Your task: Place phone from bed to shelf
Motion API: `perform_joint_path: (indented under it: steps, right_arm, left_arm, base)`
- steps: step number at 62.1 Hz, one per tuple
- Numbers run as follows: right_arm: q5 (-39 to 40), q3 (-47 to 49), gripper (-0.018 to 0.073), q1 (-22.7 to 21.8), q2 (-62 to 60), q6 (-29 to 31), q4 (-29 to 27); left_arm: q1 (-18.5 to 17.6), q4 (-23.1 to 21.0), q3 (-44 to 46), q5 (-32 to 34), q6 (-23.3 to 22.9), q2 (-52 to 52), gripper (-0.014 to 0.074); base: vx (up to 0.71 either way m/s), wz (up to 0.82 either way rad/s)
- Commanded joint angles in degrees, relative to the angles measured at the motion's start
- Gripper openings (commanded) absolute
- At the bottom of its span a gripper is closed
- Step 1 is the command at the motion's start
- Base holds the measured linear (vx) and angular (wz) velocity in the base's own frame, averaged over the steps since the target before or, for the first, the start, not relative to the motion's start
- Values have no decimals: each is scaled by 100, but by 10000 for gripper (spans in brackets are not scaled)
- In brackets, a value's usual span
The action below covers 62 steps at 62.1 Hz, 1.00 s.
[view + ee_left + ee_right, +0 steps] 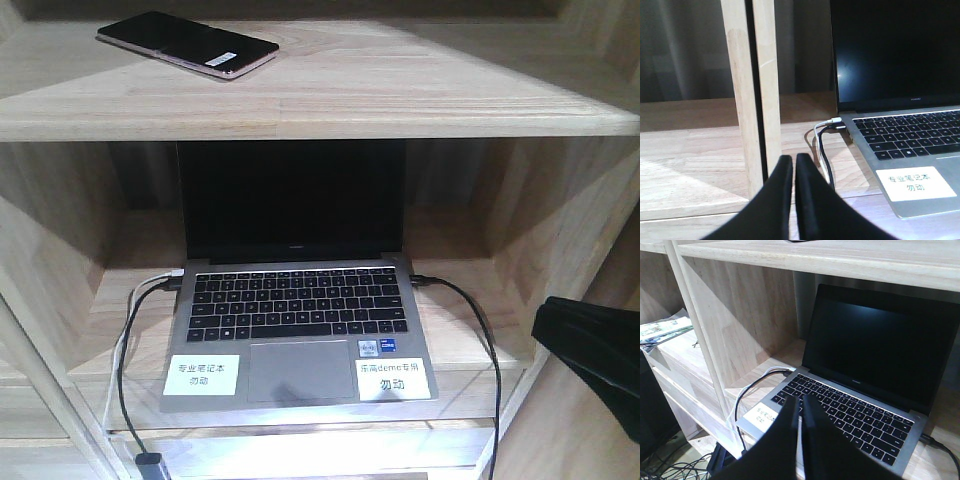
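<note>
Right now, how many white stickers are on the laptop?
2. One white sticker sits left of the laptop touchpad, the other white sticker sits right of it. None seem hidden.

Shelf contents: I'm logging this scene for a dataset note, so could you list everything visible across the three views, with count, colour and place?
shelf: one, pale natural wood, fills the views; upright dividers form compartments
phone: one, glossy black with pinkish rim and small white sticker, flat on the upper board, left part
laptop: one, grey, black keys, dark screen, open in the compartment below the phone
labels: two, white with printed characters, either side of the laptop's trackpad
cables: black and white at the laptop's left side, black at its right
magazines: small stack, printed, compartment left of the laptop
left gripper: black, shut, empty
right gripper: black, shut, empty
</note>
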<state>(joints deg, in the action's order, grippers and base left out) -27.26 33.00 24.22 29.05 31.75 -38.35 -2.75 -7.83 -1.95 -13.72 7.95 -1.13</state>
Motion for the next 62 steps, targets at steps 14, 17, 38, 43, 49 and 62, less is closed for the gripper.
perform_joint_path:
  steps: [14,17,38,43,49,62]
  right_arm:
    - [345,139,-4,-11,13,58,-106]
    - [345,139,-4,-11,13,58,-106]
    - [452,139,-4,-11,13,-104,-96]
    - [526,139,-4,-11,13,-319,-6]
    - [597,139,-4,-11,13,-799,635]
    - [645,99,-4,-11,13,-2863,2710]
  left_arm:
    - [-23,-49,-16,422,-22,-27,1]
    - [-23,-49,-16,422,-22,-27,1]
    - [-23,-49,-16,422,-22,-27,1]
    - [-23,-49,-16,422,-22,-27,1]
    - [-23,-49,-16,422,-22,-27,1]
    - [-23,-49,-16,422,-22,-27,1]
  base:
    - [0,0]
    - [0,0]
    - [0,0]
    - [0,0]
    - [0,0]
    - [0,0]
